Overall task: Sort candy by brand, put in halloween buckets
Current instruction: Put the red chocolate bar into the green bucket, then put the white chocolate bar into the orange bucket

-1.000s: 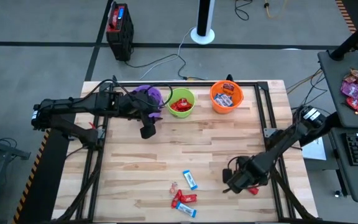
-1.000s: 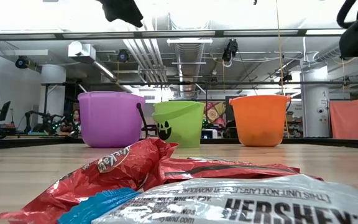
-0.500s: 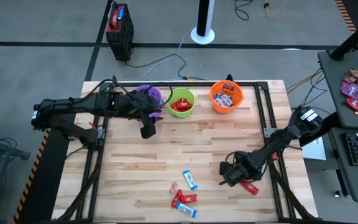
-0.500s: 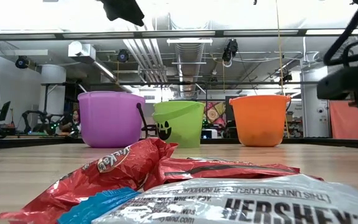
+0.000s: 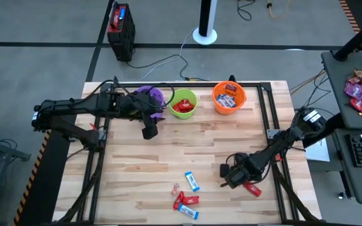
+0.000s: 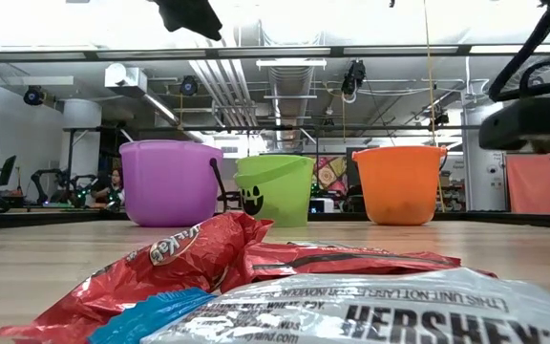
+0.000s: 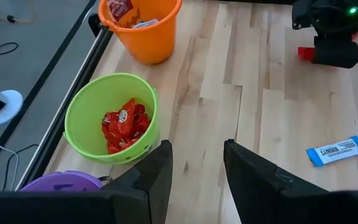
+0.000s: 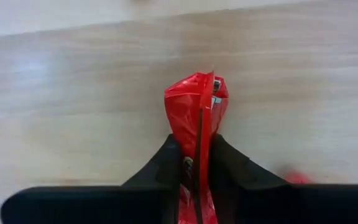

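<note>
Red-wrapped candy (image 8: 196, 109) stands pinched between the right claw's (image 8: 196, 163) closed fingers, on the table (image 8: 73, 93).

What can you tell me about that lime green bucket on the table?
The green bucket is a small round pail of what looks like smooth plastic, with a dark jack-o'-lantern face on the side seen in the low view. It stands upright and open-topped at the far edge of the wooden table, between a purple bucket and an orange bucket. Inside lies a loose heap of red candy wrappers, well below the rim. No end effector touches it.
</note>
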Robot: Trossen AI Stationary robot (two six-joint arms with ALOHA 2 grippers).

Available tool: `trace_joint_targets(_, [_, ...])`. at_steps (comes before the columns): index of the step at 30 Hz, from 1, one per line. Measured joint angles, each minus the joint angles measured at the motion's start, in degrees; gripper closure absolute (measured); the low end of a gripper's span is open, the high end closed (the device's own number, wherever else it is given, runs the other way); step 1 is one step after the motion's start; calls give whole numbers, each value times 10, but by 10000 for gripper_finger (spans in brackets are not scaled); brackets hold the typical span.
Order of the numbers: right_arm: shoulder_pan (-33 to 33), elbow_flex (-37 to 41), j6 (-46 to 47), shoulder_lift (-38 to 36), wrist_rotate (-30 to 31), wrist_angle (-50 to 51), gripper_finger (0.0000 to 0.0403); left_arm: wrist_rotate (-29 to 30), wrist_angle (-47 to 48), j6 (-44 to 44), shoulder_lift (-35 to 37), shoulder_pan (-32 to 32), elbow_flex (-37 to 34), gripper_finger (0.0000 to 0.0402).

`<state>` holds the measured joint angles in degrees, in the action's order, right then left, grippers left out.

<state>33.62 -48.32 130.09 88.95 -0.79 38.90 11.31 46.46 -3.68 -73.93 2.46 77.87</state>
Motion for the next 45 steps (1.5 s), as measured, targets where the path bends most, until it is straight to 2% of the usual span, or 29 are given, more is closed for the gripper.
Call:
trace_joint_targets(2, [-5, 0, -21, -13, 46, -27, 360, 0, 7, 0, 0, 0, 0, 272])
trace_joint_targets(5, [-34, -29, -98, -47, 152, -42, 360, -12, 40, 4, 0, 0, 0, 272])
trace_joint_targets(7, [-67, -54, -177, -71, 200, -42, 359, -37, 57, 11, 0, 0, -2, 272])
trace_joint_targets(10, [-140, -95, -348, -100, 231, -42, 355, -103, 67, 8, 0, -1, -16, 272])
trace_joint_targets(15, [-294, -186, -685, -124, 216, -70, 358, -225, 35, -88, -3, -12, -63, 272])
trace_joint_targets(18, [-384, -244, -846, -115, 171, -78, 358, -238, 7, -180, -4, -35, -103, 272])
trace_joint_targets(22, [-477, -299, -984, -86, 94, -80, 357, -236, -36, -320, -4, -83, -150, 276])
trace_joint_targets(25, [-516, -313, -1053, -56, 54, -81, 358, -205, -108, -416, -4, -132, -181, 280])
trace_joint_targets(29, [-545, -312, -1108, -10, 7, -114, 355, -124, -186, -534, -4, -200, -212, 284])
trace_joint_targets(34, [-547, -322, -1161, 55, 7, -178, 343, -17, -215, -651, -7, -264, -215, 286])
trace_joint_targets(40, [-547, -371, -1177, 122, 8, -181, 296, 2, -239, -667, -32, -289, -198, 286])
trace_joint_targets(45, [-550, -399, -1176, 149, 7, -167, 248, 2, -244, -615, -73, -290, -161, 286])
